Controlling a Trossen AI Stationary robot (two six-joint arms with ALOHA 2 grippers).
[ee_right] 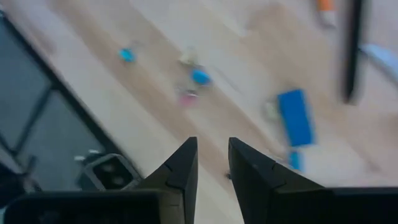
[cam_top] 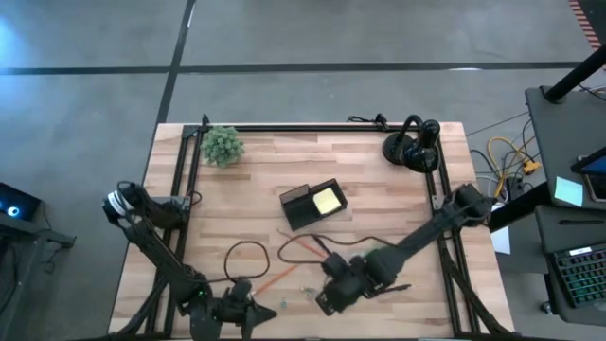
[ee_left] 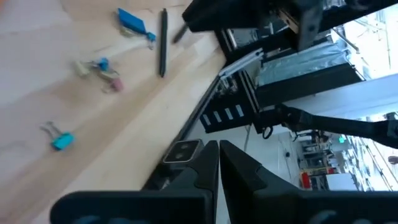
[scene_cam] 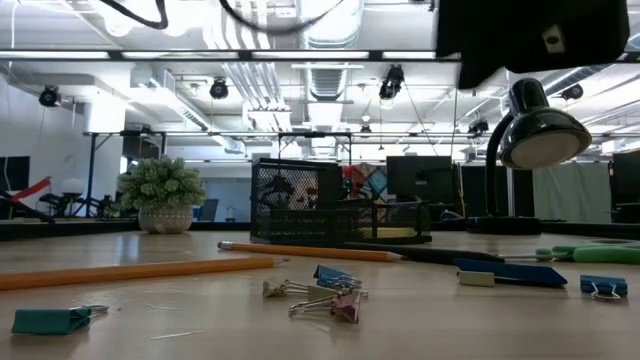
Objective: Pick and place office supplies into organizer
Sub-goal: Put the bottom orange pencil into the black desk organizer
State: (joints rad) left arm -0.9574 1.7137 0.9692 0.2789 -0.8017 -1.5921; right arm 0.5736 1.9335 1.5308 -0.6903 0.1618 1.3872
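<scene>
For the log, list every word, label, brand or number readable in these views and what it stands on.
None can be read.
The yellow sticky-note pad in the organizer looks blank.
The blue binder clips and orange pencil show no print that can be made out.
A dark panel beyond the table edge carries pale marks, too blurred to read.
The keyboard beside the table is too small to read.
</scene>
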